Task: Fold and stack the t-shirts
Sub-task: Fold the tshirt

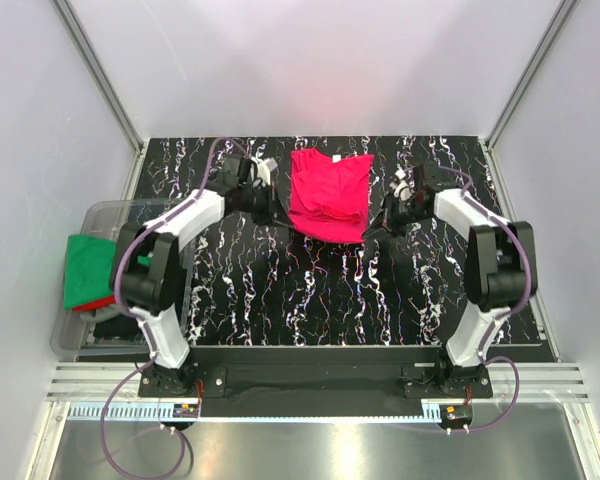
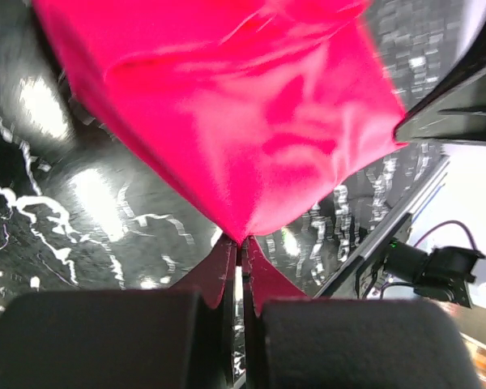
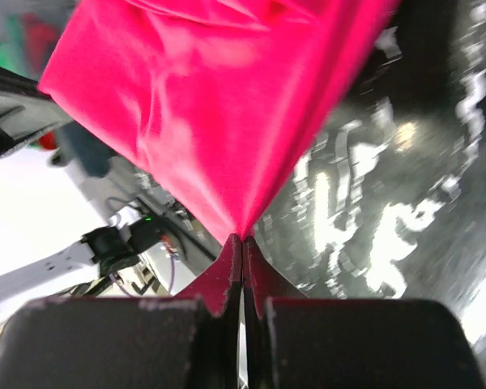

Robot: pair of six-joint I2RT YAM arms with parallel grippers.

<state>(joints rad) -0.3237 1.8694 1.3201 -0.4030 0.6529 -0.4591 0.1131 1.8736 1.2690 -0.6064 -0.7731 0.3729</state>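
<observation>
Top external view: a black table [image 1: 310,290] with white squiggly lines sits between plain white walls [image 1: 40,120]. The pink shirt [image 1: 330,195] is at the far middle of the table, bunched up between the two arms. The left gripper [image 2: 241,243] is pinched tight on one corner of it. The right gripper [image 3: 243,239] is pinched tight on another corner. The cloth stretches out from each pinch, and the table top looks shiny under it. At the left edge a clear box [image 1: 100,212] holds a green shirt [image 1: 88,265] with a red shirt [image 1: 102,302] peeking out under it.
</observation>
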